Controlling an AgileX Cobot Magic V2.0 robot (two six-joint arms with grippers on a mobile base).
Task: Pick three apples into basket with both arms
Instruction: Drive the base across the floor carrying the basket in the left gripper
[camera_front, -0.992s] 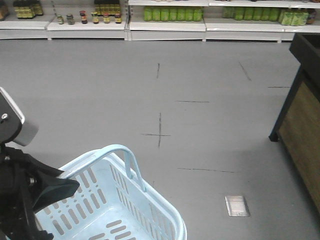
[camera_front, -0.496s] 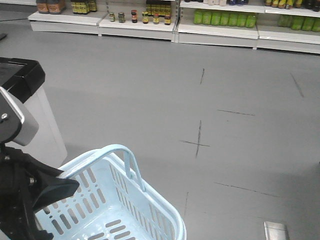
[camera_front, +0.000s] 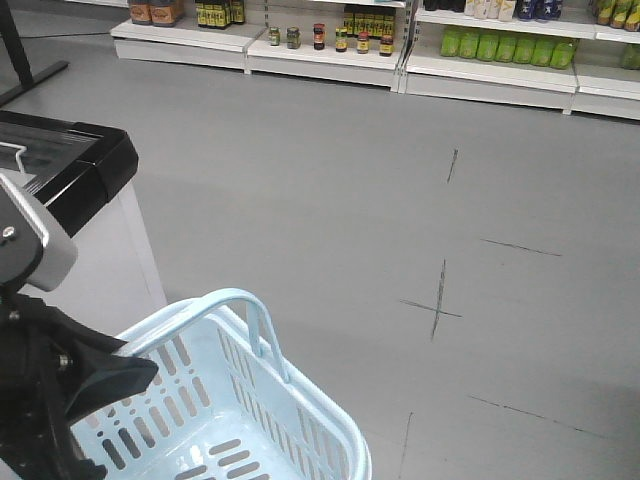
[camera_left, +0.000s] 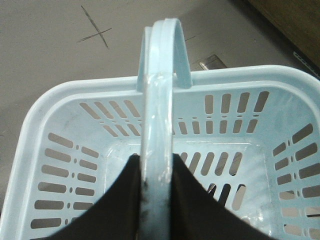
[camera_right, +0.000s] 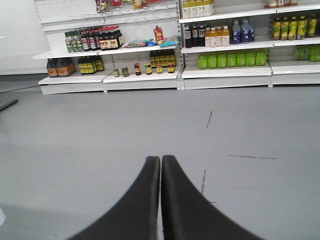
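Note:
The pale blue basket hangs at the lower left of the front view, and nothing lies inside it. My left gripper is shut on the basket's loop handle, one black finger on each side of it. The black left arm stands beside the basket in the front view. My right gripper is shut with nothing between its fingers and points over the grey floor toward the shelves. No apples are in view.
A white cabinet with a black top stands at the left. Shelves of bottles and jars line the back wall. Dark tape marks form a cross on the floor. A wooden stand and a metal floor plate lie beyond the basket.
The whole view has swung left: shelves and floor cross slid right, the wooden stand left the frame, and the black-topped cabinet came in. The basket stays fixed against the left arm.

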